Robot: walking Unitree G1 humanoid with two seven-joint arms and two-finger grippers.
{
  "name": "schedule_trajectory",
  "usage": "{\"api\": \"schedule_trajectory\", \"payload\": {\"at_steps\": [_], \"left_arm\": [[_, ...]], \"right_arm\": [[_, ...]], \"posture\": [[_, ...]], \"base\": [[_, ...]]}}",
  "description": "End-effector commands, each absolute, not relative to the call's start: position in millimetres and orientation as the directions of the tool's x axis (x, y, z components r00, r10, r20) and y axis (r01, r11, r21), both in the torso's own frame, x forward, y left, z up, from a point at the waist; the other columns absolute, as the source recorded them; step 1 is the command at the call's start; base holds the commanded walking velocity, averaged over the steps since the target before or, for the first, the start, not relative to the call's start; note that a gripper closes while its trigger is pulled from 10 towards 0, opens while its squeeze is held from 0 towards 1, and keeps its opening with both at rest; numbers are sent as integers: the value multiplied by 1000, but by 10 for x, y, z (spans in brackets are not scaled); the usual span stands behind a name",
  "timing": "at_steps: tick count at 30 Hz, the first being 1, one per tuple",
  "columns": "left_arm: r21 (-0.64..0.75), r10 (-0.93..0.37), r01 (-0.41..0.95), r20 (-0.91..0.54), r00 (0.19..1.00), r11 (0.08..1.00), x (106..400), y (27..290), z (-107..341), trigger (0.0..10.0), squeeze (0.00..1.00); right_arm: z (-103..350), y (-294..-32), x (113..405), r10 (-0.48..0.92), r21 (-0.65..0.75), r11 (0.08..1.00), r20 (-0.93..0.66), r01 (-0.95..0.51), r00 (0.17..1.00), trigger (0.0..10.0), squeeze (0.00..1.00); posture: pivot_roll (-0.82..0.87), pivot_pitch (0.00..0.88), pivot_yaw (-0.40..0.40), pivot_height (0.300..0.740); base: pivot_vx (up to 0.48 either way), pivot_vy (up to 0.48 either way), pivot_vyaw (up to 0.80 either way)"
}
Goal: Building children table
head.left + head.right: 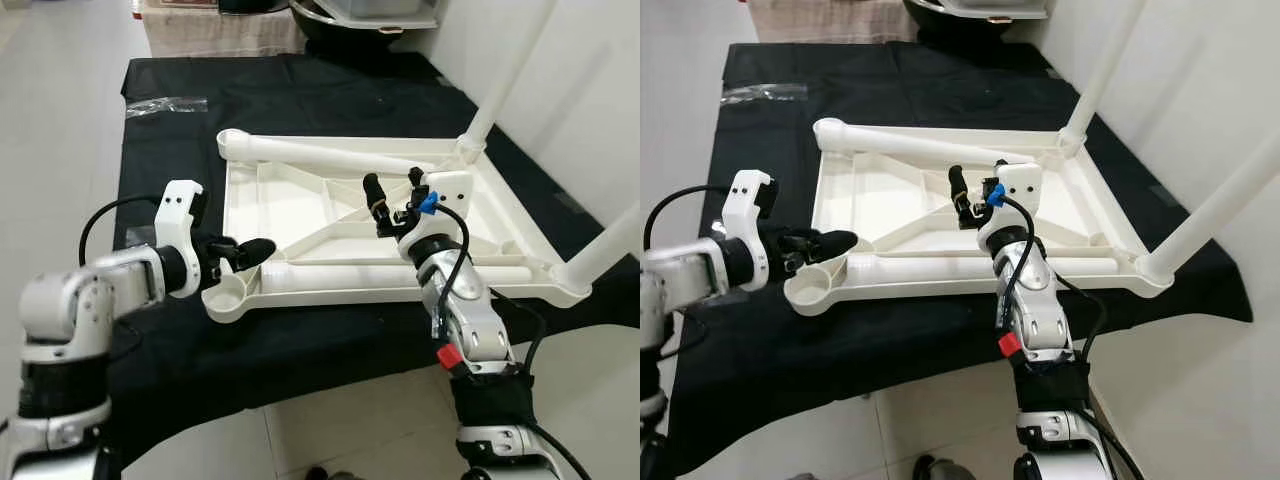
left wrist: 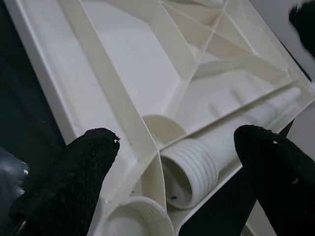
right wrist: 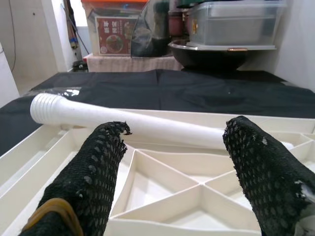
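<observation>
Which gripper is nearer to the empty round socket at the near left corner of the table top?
Left. The left gripper is right at the empty socket, open over that corner. The right gripper is open above the middle ribs of the table top.

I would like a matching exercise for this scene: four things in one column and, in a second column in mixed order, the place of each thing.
Things:
1. left end effector
2. right end effector
3. loose threaded table leg
4. clear plastic bag

Places:
A. lying across the far edge of the upside-down white tabletop
B. on the black cloth beyond the tabletop's far left corner
C. at the empty near-left corner socket
D. above the tabletop's middle ribs

Pairs: 1-C, 2-D, 3-A, 4-B
</observation>
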State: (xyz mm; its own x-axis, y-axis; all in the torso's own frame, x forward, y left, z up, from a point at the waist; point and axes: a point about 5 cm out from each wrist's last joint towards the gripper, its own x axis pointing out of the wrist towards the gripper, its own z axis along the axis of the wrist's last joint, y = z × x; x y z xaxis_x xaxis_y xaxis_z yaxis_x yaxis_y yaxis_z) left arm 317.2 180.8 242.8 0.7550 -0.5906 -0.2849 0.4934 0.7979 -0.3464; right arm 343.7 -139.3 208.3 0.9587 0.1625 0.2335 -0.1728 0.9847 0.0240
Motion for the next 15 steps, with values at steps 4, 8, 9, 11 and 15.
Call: {"api": "schedule_trajectory", "payload": {"at_steps": [4, 8, 9, 11, 15], "left_arm": [[-471, -661, 488, -336, 670, 735, 3177, 1827, 2452, 10000, 0], [-570, -728, 481, -360, 583, 666, 3145, 1795, 2445, 10000, 0], [-570, -728, 481, -360, 583, 666, 3145, 1795, 2445, 10000, 0], [-619, -771, 483, -361, 525, 619, 3125, 1751, 2406, 10000, 0], [-674, -799, 462, -347, 491, 576, 3157, 1708, 2343, 10000, 0]], "right_arm": [[2027, -1406, 3396, 145, 17, 988, 204, -152, 968, 10000, 0], [2034, -1409, 3387, 135, 29, 989, 195, -143, 971, 10000, 0], [2034, -1409, 3387, 135, 29, 989, 195, -143, 971, 10000, 0], [2045, -1413, 3386, 124, 43, 990, 194, -135, 973, 10000, 0], [2032, -1412, 3370, 117, 52, 990, 189, -129, 975, 10000, 0]], "posture": [[158, 157, -76, 740], [158, 160, -59, 740], [158, 160, -59, 740], [158, 166, -50, 740], [161, 175, -28, 740]], "base": [[0, 0, 0], [0, 0, 0], [0, 0, 0], [0, 0, 0], [0, 0, 0]]}}
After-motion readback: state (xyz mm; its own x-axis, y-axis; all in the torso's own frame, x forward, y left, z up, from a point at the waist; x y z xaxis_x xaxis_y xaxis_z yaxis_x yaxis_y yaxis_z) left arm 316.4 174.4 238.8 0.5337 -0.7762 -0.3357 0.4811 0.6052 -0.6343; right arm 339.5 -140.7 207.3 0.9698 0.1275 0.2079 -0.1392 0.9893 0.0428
